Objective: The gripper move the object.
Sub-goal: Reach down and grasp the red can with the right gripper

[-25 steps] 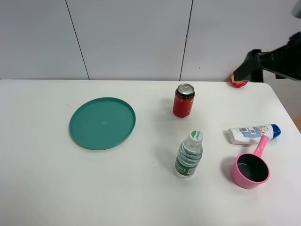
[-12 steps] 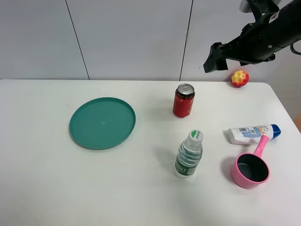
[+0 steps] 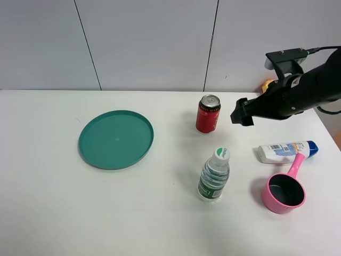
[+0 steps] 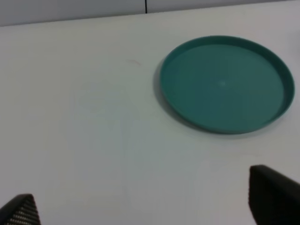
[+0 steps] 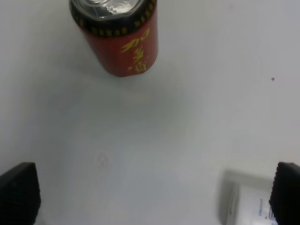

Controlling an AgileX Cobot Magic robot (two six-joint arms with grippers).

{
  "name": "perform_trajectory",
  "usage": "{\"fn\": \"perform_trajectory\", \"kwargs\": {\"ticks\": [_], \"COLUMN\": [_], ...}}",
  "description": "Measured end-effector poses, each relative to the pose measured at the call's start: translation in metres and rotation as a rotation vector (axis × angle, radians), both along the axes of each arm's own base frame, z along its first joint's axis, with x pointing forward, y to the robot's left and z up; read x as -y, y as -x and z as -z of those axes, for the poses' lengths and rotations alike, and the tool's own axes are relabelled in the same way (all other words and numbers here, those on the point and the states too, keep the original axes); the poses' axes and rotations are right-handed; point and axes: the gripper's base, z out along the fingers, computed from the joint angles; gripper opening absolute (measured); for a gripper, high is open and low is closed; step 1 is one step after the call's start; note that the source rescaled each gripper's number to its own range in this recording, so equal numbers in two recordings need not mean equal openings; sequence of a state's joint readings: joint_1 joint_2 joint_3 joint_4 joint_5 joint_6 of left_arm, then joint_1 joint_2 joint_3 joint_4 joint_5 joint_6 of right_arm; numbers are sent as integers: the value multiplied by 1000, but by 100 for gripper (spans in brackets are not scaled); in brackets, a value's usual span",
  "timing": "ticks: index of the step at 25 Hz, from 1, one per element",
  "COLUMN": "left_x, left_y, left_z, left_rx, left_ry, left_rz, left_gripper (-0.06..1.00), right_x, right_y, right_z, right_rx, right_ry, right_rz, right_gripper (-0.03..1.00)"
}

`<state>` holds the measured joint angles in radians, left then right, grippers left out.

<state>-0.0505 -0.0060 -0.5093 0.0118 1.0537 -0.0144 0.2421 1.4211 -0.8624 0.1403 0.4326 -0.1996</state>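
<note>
- right gripper (image 3: 241, 112): black, hangs over the table (image 3: 48, 213), right of centre in the high view. It sits just right of the red can (image 3: 208, 113), with a clear gap and no contact.
- Its jaws are spread wide. In the right wrist view the two fingertips (image 5: 18, 193) sit at opposite edges of the frame with bare table and the end of the white tube between them. The can is ahead of the gap, not inside it.
- red can: upright on the table, upper centre of the high view, with a silver top, pull tab and gold markings. Nothing touches it.
- left gripper (image 4: 145, 206): out of the high view. The left wrist view shows two dark fingertips (image 4: 274, 194) far apart and gripping nothing, with the table below them.
- green plate (image 3: 116, 139): flat on the table, left of centre in the high view, well apart from the can. It lies ahead of the left gripper.
- water bottle (image 3: 214, 175): upright with a green label, below the can in the frame and apart from it.
- white tube (image 3: 287, 151): has a blue cap and lies on its side near the right edge, below the right arm.
- pink scoop (image 3: 284, 190): lower right, bowl up. Its handle tip reaches the tube near the cap.
- orange-yellow blob (image 3: 265, 85): at the table's far edge, mostly hidden behind the right arm. It is a small, round red-and-yellow object.
</note>
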Motion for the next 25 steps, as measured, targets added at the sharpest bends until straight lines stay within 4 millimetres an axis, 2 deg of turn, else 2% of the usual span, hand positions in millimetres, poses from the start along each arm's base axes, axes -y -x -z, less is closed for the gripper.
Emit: {"fn": "perform_trajectory", "kwargs": {"ticks": [4,8,14,20,25], "left_x": [0,0,0,0,0], "left_y": [0,0,0,0,0], "left_z": [0,0,0,0,0], "left_rx": [0,0,0,0,0], "left_ry": [0,0,-1,-1,-1], "left_rz": [0,0,0,0,0], "left_gripper": [100,100,100,100,100], "right_x": [1,-2,-21,-28,-29], "right_y": [-3,-13,-27,-42,-48], "right_z": [10,27,69,108,118], "right_rx": [96,115,107,135,187], "right_ry": [-2,44,153,182,205], "right_rz": [10,-37,-190,-209,-238], "right_gripper": [100,100,100,100,100]}}
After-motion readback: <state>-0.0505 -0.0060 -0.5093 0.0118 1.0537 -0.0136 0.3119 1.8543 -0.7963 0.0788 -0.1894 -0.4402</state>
